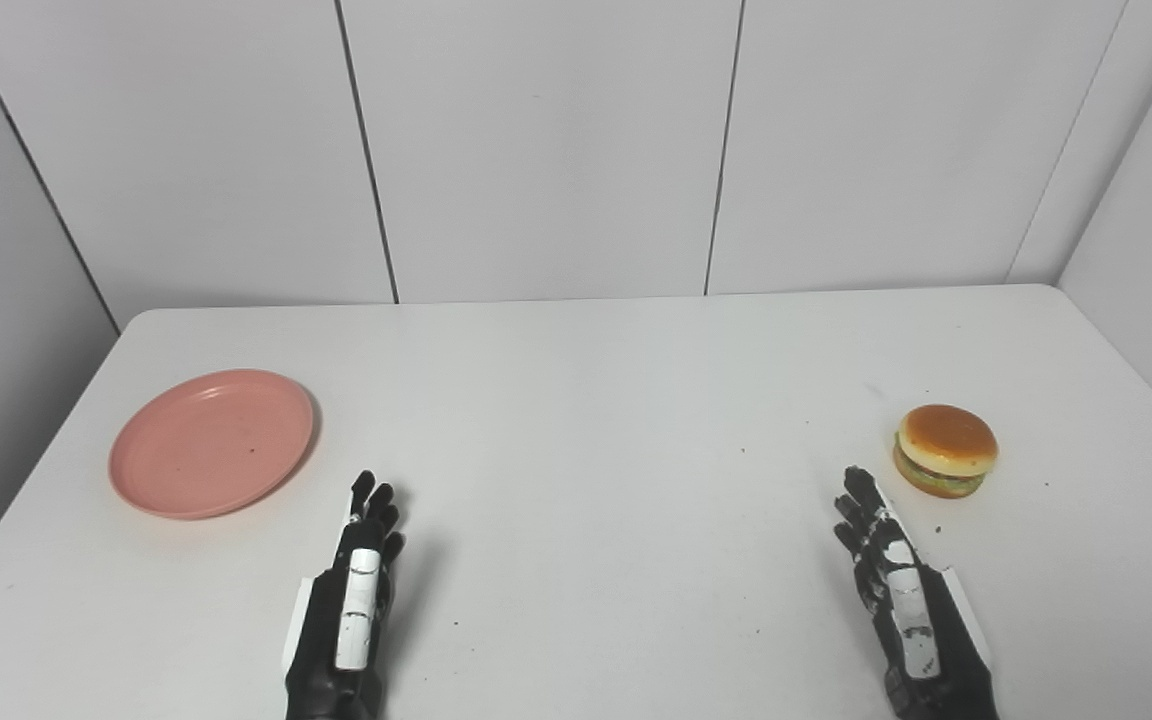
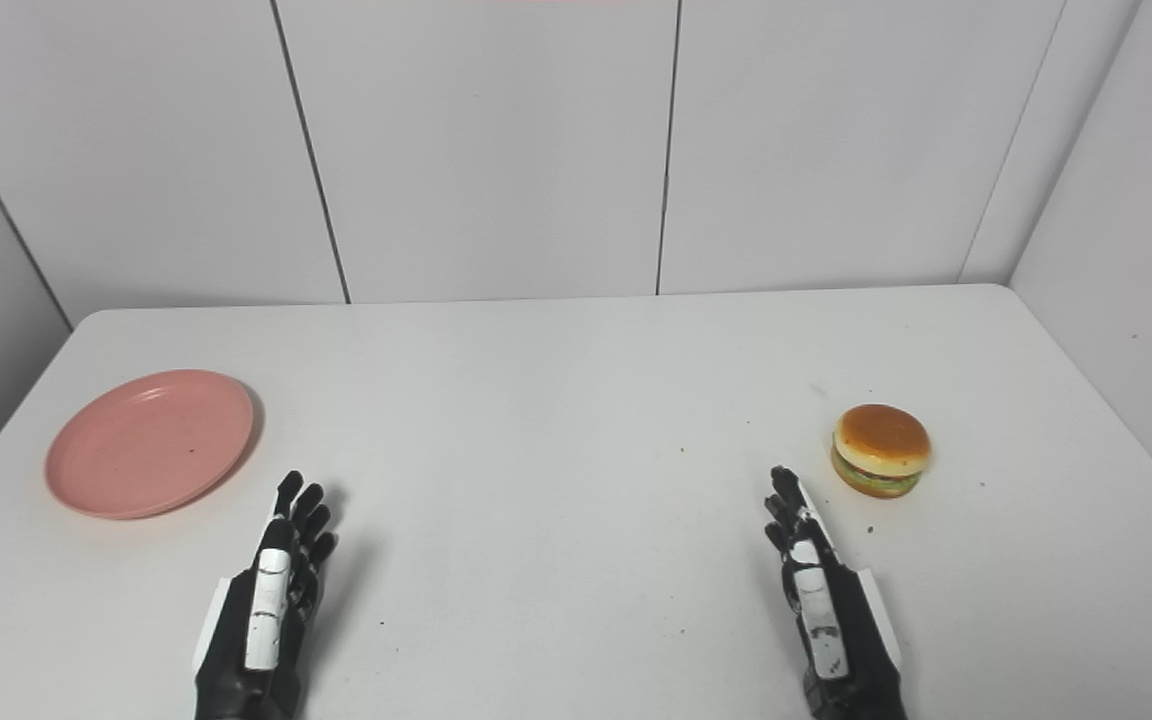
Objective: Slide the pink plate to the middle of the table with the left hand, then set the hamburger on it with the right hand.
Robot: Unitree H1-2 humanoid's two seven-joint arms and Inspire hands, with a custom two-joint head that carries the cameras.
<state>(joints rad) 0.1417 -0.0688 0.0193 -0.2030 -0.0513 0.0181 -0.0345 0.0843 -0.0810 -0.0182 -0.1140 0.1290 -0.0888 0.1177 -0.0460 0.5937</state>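
Left robot hand hangs empty, fingers straight; I should press the pink plate near the table's left edge flat, then slide.

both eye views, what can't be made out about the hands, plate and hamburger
- Left hand and right hand: palms face inward; wrists cut off by the bottom edge.
- Hamburger: its far side and underside are hidden by its own body.
- Pink plate: the dark specks on it are too small to identify.
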